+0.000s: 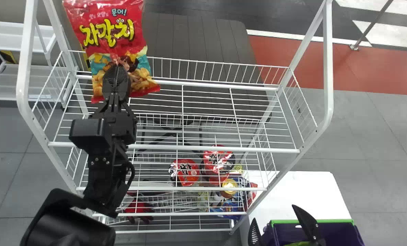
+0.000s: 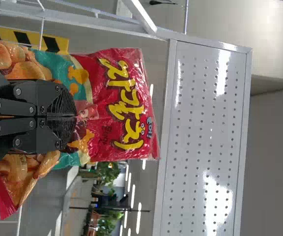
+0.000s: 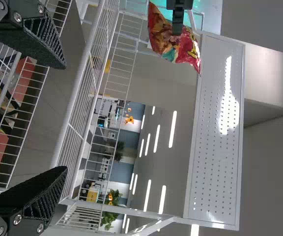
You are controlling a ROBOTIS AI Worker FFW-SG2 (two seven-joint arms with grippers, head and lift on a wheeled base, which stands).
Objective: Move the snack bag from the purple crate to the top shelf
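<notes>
Over the left part of the top shelf [image 1: 203, 83], my left gripper [image 1: 116, 73] is shut on the red snack bag [image 1: 111, 34], which hangs upright above the wire floor. In the left wrist view the left gripper [image 2: 75, 116] pinches the middle of the snack bag [image 2: 117, 103]. My right gripper [image 1: 275, 225] is low at the right, its fingers apart over the purple crate [image 1: 282, 232]. From the right wrist view, the right gripper [image 3: 65, 115] is open with nothing between its fingers, and the snack bag [image 3: 181, 46] appears farther off.
White posts and rails [image 1: 25, 68] frame the rack on both sides. Lower shelves hold red-lidded cups [image 1: 184, 172], a yellow-topped can [image 1: 229, 188] and other packs. A white table [image 1: 299, 194] stands at the right, and another white rack [image 1: 18, 37] at the far left.
</notes>
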